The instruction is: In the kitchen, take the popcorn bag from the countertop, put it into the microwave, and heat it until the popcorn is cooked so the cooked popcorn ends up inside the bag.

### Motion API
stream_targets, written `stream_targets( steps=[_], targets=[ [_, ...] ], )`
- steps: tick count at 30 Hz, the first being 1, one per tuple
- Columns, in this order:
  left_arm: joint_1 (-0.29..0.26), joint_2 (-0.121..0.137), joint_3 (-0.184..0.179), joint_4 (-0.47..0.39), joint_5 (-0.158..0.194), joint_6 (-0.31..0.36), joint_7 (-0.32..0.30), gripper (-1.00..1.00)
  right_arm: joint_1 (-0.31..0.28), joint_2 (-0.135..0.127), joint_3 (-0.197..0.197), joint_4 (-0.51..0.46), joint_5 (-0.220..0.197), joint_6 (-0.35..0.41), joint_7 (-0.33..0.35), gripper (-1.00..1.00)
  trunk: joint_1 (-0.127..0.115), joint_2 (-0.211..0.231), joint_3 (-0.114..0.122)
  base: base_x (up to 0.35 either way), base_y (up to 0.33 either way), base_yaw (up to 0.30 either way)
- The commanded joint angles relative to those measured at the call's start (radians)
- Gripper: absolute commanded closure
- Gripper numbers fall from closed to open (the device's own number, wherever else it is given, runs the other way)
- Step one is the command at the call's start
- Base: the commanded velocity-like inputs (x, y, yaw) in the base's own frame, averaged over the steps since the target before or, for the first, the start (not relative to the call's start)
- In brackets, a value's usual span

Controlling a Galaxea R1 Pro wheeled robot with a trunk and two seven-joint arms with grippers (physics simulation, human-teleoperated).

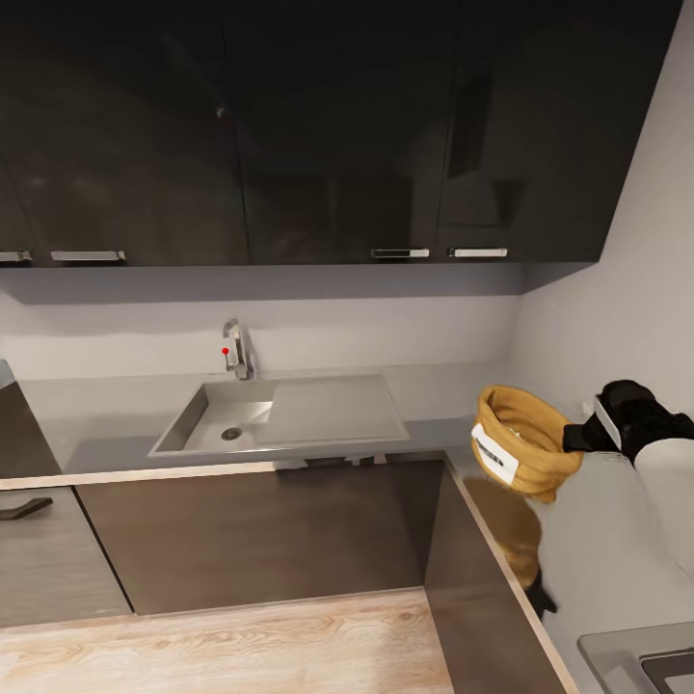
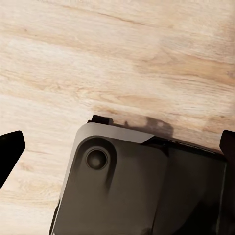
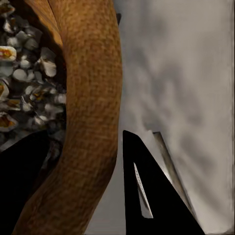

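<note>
The golden-tan popcorn bag (image 1: 525, 443) with its white band hangs tilted just above the light-grey countertop (image 1: 602, 549) at the right, mouth facing up and away. My right gripper (image 1: 578, 436) is shut on the bag's rim from the right. In the right wrist view the bag's tan wall (image 3: 90, 117) runs between the two black fingers (image 3: 152, 196), and whitish-cream popcorn (image 3: 24, 73) lies inside. My left gripper (image 2: 117, 147) hangs open over the wooden floor, with nothing between its fingertips (image 2: 10, 152). The microwave is out of view.
A steel sink (image 1: 217, 419) with a draining board and tap (image 1: 235, 349) sits in the counter ahead. Glossy black wall cabinets (image 1: 337, 125) hang above. Dark base cabinets (image 1: 260, 530) meet at the corner, and my dark base (image 2: 142, 191) shows below the left gripper.
</note>
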State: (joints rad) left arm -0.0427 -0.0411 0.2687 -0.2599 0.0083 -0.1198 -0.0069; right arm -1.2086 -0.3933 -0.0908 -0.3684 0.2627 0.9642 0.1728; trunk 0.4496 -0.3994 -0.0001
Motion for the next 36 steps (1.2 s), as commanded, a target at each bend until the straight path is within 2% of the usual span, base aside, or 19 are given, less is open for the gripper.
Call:
stream_targets(
  steps=[1,3,6,13,19,29,33,35,36],
  targets=[
    [0.000,0.000,0.002,0.001,0.001,-0.003,-0.001,-1.00,-0.001,0.001,-0.007,-0.028,0.010,0.026,0.008,1.00,0.000,-0.001,0.000,0.000,0.000,0.000],
    [0.000,0.003,0.001,0.001,0.000,-0.003,-0.001,-1.00,-0.002,0.000,-0.007,-0.093,0.010,0.083,0.009,1.00,0.000,-0.001,0.000,0.000,0.000,0.000],
    [0.001,0.007,0.003,0.001,0.001,-0.003,-0.001,-1.00,-0.002,-0.001,-0.010,-0.146,0.010,0.083,0.010,1.00,0.000,-0.001,0.000,-0.035,0.033,0.000],
    [0.003,0.007,0.004,0.001,0.002,-0.003,-0.001,-1.00,-0.004,-0.004,-0.015,-0.157,0.010,0.083,0.010,1.00,0.000,-0.001,0.000,-0.211,0.232,0.000],
    [0.004,0.008,0.004,0.001,0.002,-0.003,-0.001,-1.00,-0.004,-0.004,-0.070,-0.194,0.011,0.083,0.009,1.00,0.000,-0.001,0.000,-0.235,0.283,0.000],
    [0.006,0.018,0.009,0.001,0.005,0.003,-0.002,-1.00,-0.003,0.000,-0.075,-0.199,0.012,0.083,0.004,1.00,0.000,-0.001,0.000,-0.210,0.317,-0.004],
    [0.006,0.018,0.009,0.001,0.005,0.003,-0.002,-1.00,-0.005,0.002,-0.075,-0.199,0.012,0.083,-0.002,1.00,0.000,-0.001,0.000,-0.190,0.329,-0.221],
    [0.007,0.018,0.009,0.001,0.005,0.003,-0.002,-1.00,-0.007,0.011,-0.076,-0.199,0.012,0.083,-0.008,1.00,0.000,-0.001,0.000,-0.188,0.329,-0.287],
    [0.007,0.018,0.009,0.001,0.005,0.003,-0.002,-1.00,-0.010,0.030,-0.076,-0.198,0.013,0.083,-0.023,1.00,0.000,-0.001,0.000,-0.187,0.329,-0.295]
  ],
)
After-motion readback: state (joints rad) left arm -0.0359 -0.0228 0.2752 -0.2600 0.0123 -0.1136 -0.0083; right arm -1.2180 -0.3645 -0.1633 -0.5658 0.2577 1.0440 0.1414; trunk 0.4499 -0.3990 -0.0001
